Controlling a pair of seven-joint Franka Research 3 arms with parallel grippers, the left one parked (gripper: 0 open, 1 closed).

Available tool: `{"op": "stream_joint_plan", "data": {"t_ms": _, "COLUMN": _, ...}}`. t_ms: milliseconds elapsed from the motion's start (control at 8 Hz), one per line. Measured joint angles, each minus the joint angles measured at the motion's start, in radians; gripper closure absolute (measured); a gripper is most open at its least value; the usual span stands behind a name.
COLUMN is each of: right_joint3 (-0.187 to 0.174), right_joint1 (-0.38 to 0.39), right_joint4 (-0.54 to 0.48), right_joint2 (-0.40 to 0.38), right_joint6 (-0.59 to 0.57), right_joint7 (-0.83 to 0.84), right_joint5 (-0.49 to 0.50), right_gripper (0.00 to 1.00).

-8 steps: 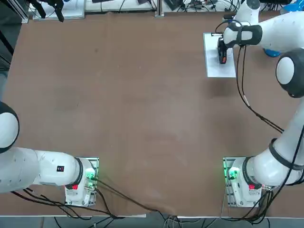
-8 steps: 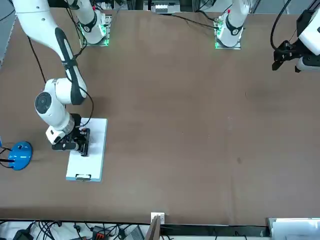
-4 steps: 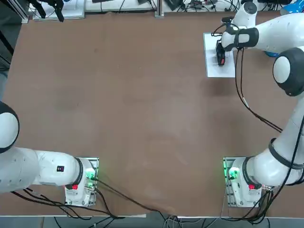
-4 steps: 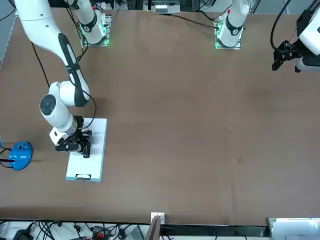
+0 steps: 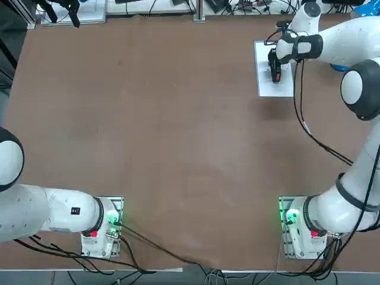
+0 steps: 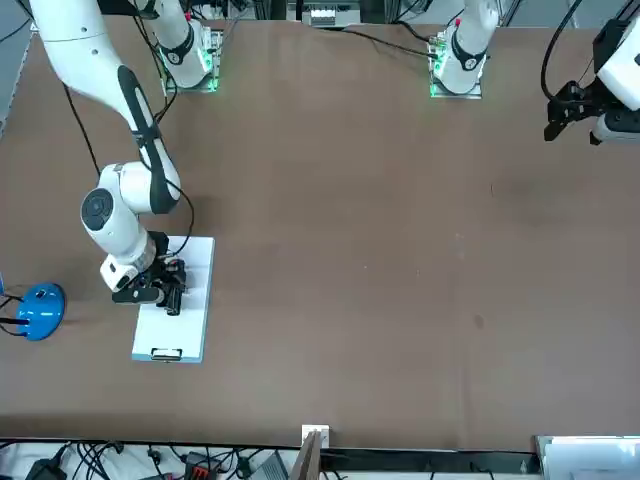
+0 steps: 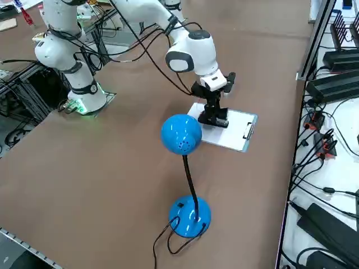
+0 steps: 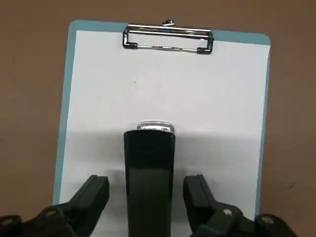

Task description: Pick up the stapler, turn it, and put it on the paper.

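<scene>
The black stapler lies lengthwise on the white paper, its metal tip pointing at the clip. My right gripper is open astride it, one finger on each side with a visible gap to the stapler. From overhead the stapler shows a red patch at its near end, under my gripper, on the paper at the far right. The front view shows the stapler beside my gripper, on the paper. From the side, the stapler sits mid-paper.
A blue gooseneck lamp with a round base stands just right of the paper, also seen as the lamp. Cables and equipment line the table's far edge. Bare brown table spreads to the left.
My right hand shifted slightly over the paper and is still moving.
</scene>
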Motion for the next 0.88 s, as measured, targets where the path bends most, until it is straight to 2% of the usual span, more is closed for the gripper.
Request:
{"op": "stream_joint_plan", "data": {"t_ms": 125, "right_joint3": 0.0, "right_joint1": 0.0, "right_joint4": 0.006, "right_joint2": -0.014, "right_joint6": -0.027, "right_joint7": -0.001, "right_joint5": 0.0, "right_gripper": 0.0}}
{"op": "stream_joint_plan", "data": {"t_ms": 375, "right_joint3": 0.0, "right_joint1": -0.001, "right_joint4": 0.039, "right_joint2": -0.096, "right_joint6": -0.183, "right_joint7": -0.003, "right_joint5": 0.0, "right_gripper": 0.0}}
{"op": "stream_joint_plan", "data": {"t_ms": 625, "right_joint3": -0.004, "right_joint1": -0.004, "right_joint4": 0.081, "right_joint2": -0.232, "right_joint6": -0.391, "right_joint7": -0.012, "right_joint5": 0.0, "right_gripper": 0.0}}
{"op": "stream_joint_plan", "data": {"t_ms": 875, "right_joint3": -0.008, "right_joint1": -0.01, "right_joint4": 0.093, "right_joint2": -0.377, "right_joint6": -0.547, "right_joint7": -0.015, "right_joint5": 0.0, "right_gripper": 0.0}}
